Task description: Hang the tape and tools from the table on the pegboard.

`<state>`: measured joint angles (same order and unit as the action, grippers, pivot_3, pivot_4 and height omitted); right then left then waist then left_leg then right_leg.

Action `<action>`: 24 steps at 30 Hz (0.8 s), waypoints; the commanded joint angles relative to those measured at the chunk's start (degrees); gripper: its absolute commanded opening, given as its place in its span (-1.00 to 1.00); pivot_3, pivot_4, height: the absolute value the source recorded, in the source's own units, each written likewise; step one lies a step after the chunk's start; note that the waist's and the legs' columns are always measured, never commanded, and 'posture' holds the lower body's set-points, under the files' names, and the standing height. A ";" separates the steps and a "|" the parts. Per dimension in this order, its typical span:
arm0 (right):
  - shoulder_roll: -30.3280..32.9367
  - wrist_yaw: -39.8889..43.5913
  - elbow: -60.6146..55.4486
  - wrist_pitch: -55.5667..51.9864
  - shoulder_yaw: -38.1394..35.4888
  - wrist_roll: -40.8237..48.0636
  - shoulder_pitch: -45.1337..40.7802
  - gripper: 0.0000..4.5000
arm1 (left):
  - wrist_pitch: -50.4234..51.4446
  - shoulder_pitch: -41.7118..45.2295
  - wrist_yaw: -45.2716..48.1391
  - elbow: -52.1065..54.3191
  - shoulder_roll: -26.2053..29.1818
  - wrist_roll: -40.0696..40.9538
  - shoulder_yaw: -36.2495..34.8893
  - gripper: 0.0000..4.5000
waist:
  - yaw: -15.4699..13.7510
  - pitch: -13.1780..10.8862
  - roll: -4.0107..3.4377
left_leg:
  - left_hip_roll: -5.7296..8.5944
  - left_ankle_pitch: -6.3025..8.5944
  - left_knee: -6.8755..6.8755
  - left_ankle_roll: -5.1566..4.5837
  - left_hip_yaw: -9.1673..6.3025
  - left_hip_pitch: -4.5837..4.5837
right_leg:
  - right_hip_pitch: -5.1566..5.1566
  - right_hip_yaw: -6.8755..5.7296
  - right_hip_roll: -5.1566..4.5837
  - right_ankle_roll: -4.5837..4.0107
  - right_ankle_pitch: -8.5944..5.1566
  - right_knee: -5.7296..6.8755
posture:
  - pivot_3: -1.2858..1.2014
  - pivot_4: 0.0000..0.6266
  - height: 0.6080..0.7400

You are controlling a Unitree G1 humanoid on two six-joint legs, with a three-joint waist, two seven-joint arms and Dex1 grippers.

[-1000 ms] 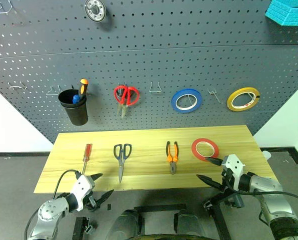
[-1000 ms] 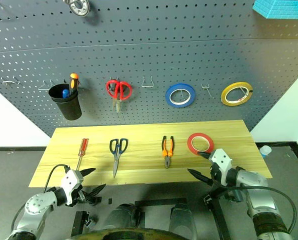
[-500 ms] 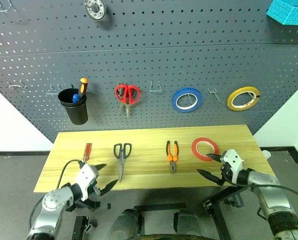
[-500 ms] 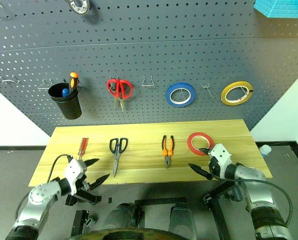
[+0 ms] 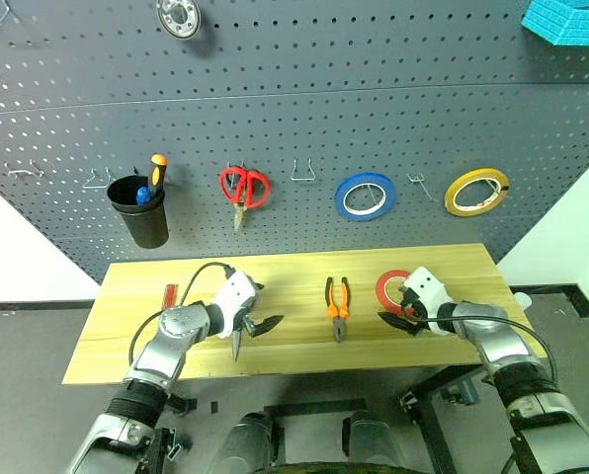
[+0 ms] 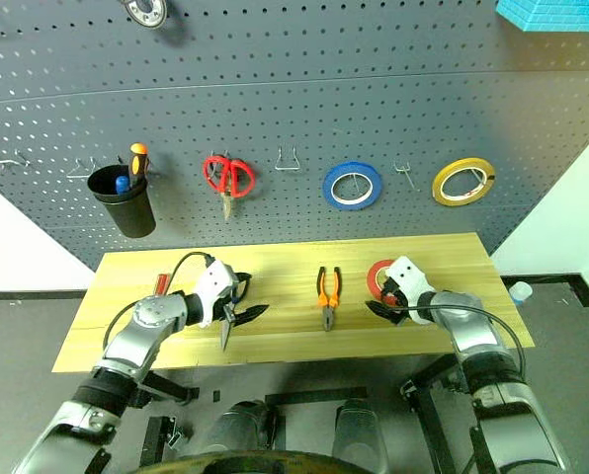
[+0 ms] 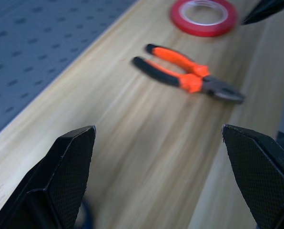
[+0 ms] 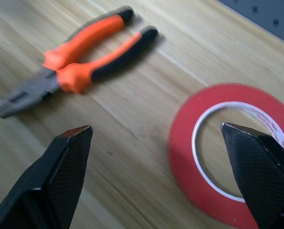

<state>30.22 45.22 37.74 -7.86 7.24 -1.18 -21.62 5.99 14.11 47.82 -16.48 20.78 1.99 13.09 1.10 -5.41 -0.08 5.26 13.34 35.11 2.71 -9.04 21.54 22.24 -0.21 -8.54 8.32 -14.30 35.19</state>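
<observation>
Filling the whole upper part of the frame is the pegboard (image 5: pixel 304 109), dark grey with hooks. Hung on it, left to right across the middle: a black cup (image 5: pixel 143 210) with an orange-and-black-handled screwdriver (image 5: pixel 157 167) in it, red-handled scissors (image 5: pixel 243 188), a blue roll (image 5: pixel 365 196) and a yellow roll (image 5: pixel 477 192).

Below that, the wood counter (image 5: pixel 294 351) spans the lower middle of the frame. On it, the pliers (image 5: pixel 338 306) lie at centre, handles toward the board. The tape (image 5: pixel 393 290) lies flat just right of them. The red-handled screwdriver (image 5: pixel 170 293) shows at the left, mostly behind the left arm. The dark-handled scissors (image 6: pixel 225 334) are mostly hidden too; I think the blade tip poking out under the left end effector is theirs.

Left end effector (image 5: pixel 256 309) sits over the counter left of centre, fingers spread wide, nothing in them. Right end effector (image 5: pixel 397 306) is at the tape's near edge, fingers also wide apart, empty; one finger tip looks like it's over the ring, though contact is hard to call.
</observation>
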 commanded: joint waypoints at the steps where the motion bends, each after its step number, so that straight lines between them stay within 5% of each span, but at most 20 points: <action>1: -1.15 -0.92 4.85 0.34 1.22 -1.98 -4.57 1.00 | 2.20 1.48 2.38 0.91 -0.78 1.61 0.90 0.96 | 0.25 -0.03 0.03 | 0.00 0.00 0.00 0.00 0.00 0.00 | 0.00 0.00 0.00 0.01 0.00 0.00 | -0.04 -0.81 1.00; 10: -3.80 -3.24 22.37 2.99 3.43 -6.40 -14.14 1.00 | 5.57 0.24 5.94 4.51 -1.66 3.54 2.12 0.96 | 1.48 -0.31 0.08 | 0.01 -0.01 0.00 -0.01 -0.06 -0.01 | -0.01 0.01 0.00 -0.07 0.07 0.04 | -0.01 -0.75 1.00; 24: -6.15 -2.61 32.41 4.58 4.21 -10.09 -18.74 1.00 | 8.24 -4.08 4.04 11.70 0.11 2.67 2.25 0.96 | 1.47 -2.07 0.15 | 0.01 -0.01 -0.02 -0.01 -0.09 -0.04 | 0.04 0.06 0.01 -0.11 0.09 0.16 | 0.02 -0.61 1.00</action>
<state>24.37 42.23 69.39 -3.30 11.28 -10.68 -39.22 14.27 10.45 52.14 -6.92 20.34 4.28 15.18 2.57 -7.48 0.07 5.26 13.33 35.08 2.70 -9.13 21.51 22.29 -0.15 -8.53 8.21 -14.22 35.35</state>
